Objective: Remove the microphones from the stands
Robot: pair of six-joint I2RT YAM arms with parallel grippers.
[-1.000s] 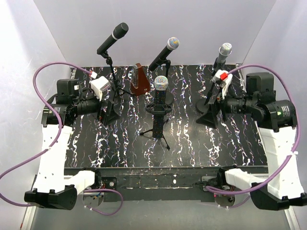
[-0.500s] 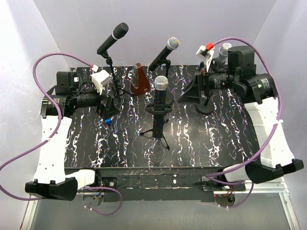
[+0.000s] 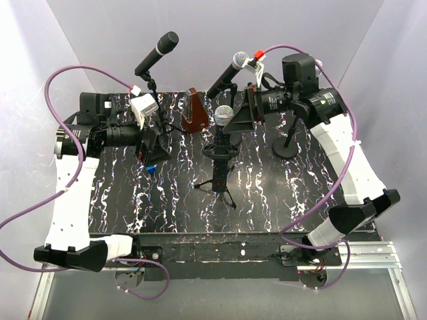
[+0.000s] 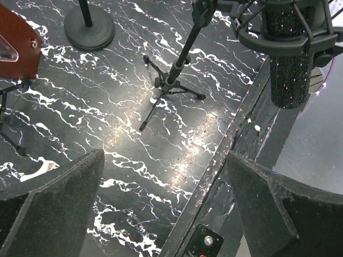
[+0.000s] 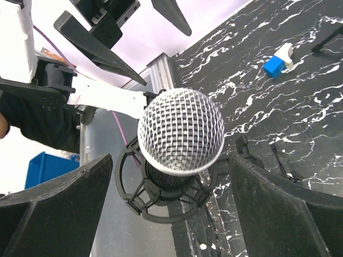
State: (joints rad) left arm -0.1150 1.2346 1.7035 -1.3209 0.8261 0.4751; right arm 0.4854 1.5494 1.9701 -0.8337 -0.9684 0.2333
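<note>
Microphone [image 5: 180,131]: silver mesh dome, black stand [image 5: 131,184]; right fingers [image 5: 53,209] spread flanking, left fingers [image 4: 48,203] spread

Microphone [image 3: 223,115] in stand [image 3: 219,175] at table [image 3: 320,193] centre, right claw [image 3: 233,124] just beside its head, left claw [image 3: 152,145] to the left.

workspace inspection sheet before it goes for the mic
surface: black white-veined table top
job's things: central microphone upright on the tripod stand, not yet removed
clutter: black microphone and angled silver microphone on stands, brown wooden block, small blue piece
grippers: right gripper open, aimed at the central microphone's head, no contact seen; left gripper open, holding nothing
cables: purple cables loop above both arms
surroundings: white walls; blue bin outside
</note>
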